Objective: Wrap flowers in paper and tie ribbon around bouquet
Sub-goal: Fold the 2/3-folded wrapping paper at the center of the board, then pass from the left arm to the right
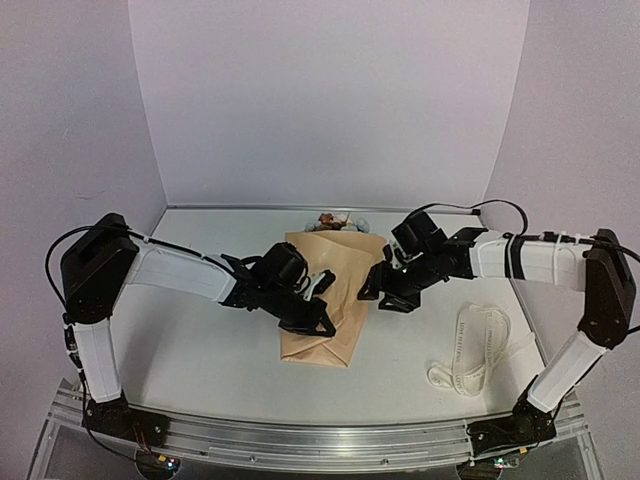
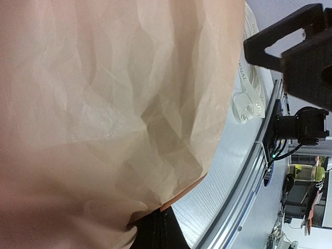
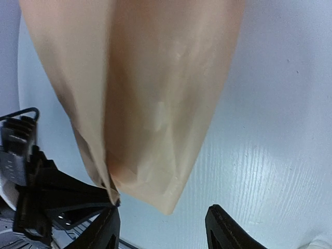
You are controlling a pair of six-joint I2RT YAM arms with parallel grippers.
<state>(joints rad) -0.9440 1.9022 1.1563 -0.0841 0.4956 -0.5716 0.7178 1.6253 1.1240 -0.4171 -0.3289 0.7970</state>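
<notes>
The paper [image 1: 335, 290] lies folded lengthwise into a peach-tan wrap at the middle of the desk [image 1: 200, 350], its long axis running from the near edge toward the back edge. It bears no print. The flowers [image 1: 335, 222] poke out of its far end, close to the back edge. The left jaws are clamped together on the paper's left edge near its nearer end. The right jaws stand apart beside the paper's right edge, holding nothing. The ribbon [image 1: 472, 350] lies loosely looped toward the desk's right edge, apart from the paper; its dark lettering is too small to read.
</notes>
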